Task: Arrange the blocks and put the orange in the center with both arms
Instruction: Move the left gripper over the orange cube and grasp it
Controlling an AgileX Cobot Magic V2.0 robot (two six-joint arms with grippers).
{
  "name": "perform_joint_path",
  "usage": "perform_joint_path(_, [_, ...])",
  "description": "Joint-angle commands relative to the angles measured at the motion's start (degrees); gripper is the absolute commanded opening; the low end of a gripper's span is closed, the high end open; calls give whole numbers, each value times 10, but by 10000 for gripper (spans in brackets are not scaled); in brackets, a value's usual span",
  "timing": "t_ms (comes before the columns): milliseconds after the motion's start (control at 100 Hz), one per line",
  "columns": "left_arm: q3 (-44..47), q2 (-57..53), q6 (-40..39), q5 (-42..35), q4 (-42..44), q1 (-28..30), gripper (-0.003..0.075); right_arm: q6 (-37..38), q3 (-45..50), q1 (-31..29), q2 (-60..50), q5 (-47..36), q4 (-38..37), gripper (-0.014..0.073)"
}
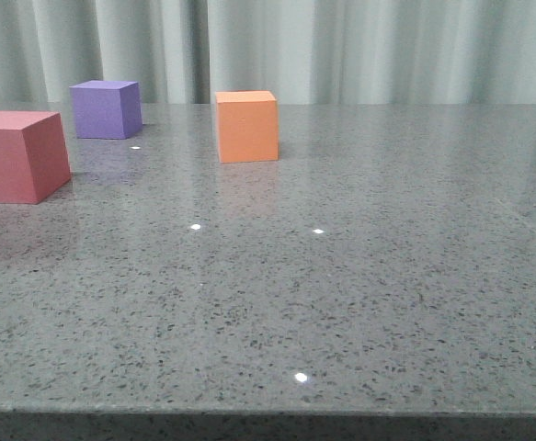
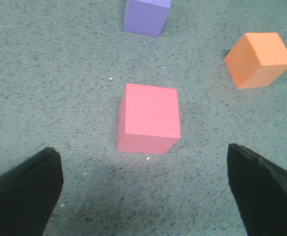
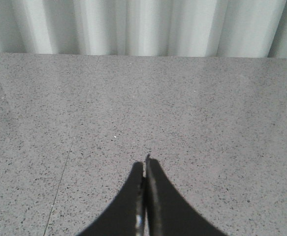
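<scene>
The red cube (image 1: 15, 154) sits at the table's left edge. The purple cube (image 1: 107, 108) stands behind it, and the orange cube (image 1: 246, 125) is farther right near the back. Neither gripper shows in the front view. In the left wrist view my left gripper (image 2: 144, 184) is open and empty above the table, its fingers (image 2: 22, 194) wide apart, with the red cube (image 2: 148, 123) just ahead of it, the purple cube (image 2: 146, 16) beyond and the orange cube (image 2: 258, 59) off to one side. My right gripper (image 3: 145, 164) is shut and empty over bare table.
The grey speckled table (image 1: 341, 294) ends in a front edge (image 1: 268, 412) near the bottom of the front view. A pale curtain (image 1: 341, 46) hangs behind the table. A thin seam (image 3: 59, 187) runs across the tabletop in the right wrist view.
</scene>
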Motion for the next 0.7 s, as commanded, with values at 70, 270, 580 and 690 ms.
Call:
perform_joint_path(70, [-58,48,-14,-60,-37,-43,627,-3,-16,-4,-1,-46,-11,-69])
perform_joint_path(270, [-143,151,-62,-86,-14,-118,619,-3,-16,-4,-1,-46,-11,-69])
perform_joint_path(580, [-324,334,-223,-80,163,-248,619,-3,-16,-4,-1,-46,-11,-69])
perform_joint_path(690, [-394,395,-281,-54,229,-280,619,-3,-16,-4,-1,-46,-11,-69])
